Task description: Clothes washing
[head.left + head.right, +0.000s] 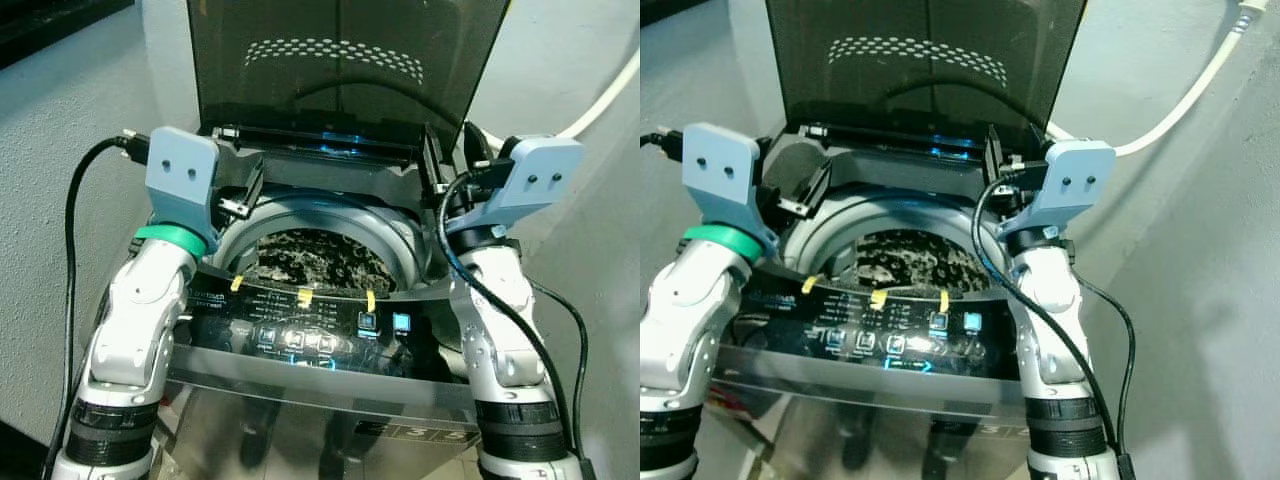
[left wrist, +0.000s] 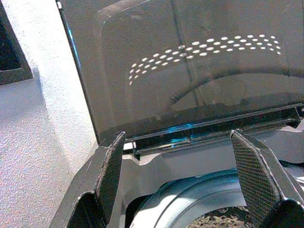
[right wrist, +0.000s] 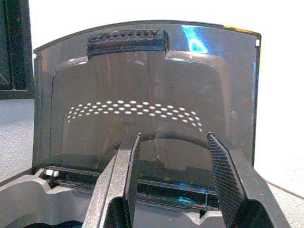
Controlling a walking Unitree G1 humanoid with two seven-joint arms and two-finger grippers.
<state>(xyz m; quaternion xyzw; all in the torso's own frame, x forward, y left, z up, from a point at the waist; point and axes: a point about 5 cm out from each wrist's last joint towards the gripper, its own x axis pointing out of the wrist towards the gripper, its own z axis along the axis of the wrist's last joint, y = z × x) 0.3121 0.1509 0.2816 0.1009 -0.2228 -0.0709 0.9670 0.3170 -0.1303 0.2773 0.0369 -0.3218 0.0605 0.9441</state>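
grey wall (image 1: 60, 120), white hose (image 1: 1185, 95)

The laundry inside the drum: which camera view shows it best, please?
The left eye view: the dark mottled laundry lies central in the drum. The right eye view shows it likewise, the left wrist view only an edge, the right wrist view the raised lid.

Both silver arms are reaching forward, elbows bent — the left gripper (image 2: 185, 185) and right gripper (image 3: 173, 183) are each holding their black fingers spread apart, gripping nothing.

The washing machine (image 1: 330, 330) is cut off below its control panel (image 1: 320, 335), whose labels are too small to read. Dark patterned laundry (image 1: 315, 258), perhaps one garment, lies half hidden behind that panel.
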